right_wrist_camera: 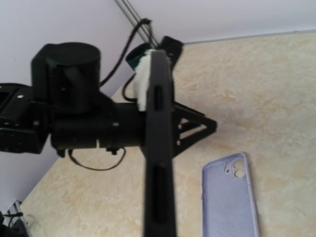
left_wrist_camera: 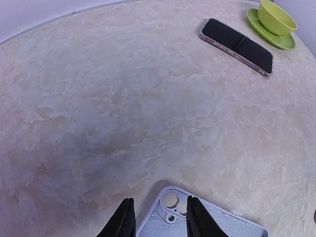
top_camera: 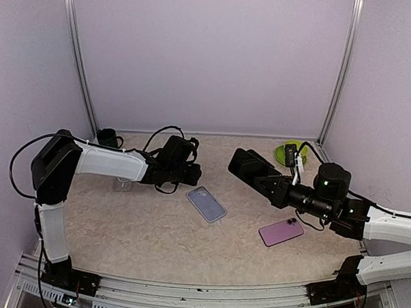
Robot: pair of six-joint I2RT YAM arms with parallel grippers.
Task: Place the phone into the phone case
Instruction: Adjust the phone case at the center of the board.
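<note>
Phone case of lilac plastic (top_camera: 206, 204) lies mid-bench, flat pink phone (top_camera: 281, 232) nearer the right edge. Left claw (left_wrist_camera: 159, 219), narrowly parted and empty, hovers over the case's camera cut-out; right claw (top_camera: 259, 180) is nearly closed. Likely best: left steadies the case, and the phone seats camera-end first.

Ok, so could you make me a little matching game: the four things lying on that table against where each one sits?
Things:
1 phone case
2 phone
3 lime cup
4 dark mug

Places:
A far left corner
B far right corner, on a saucer
C middle of the table
D front right

Pairs: 1-C, 2-D, 3-B, 4-A.
</note>
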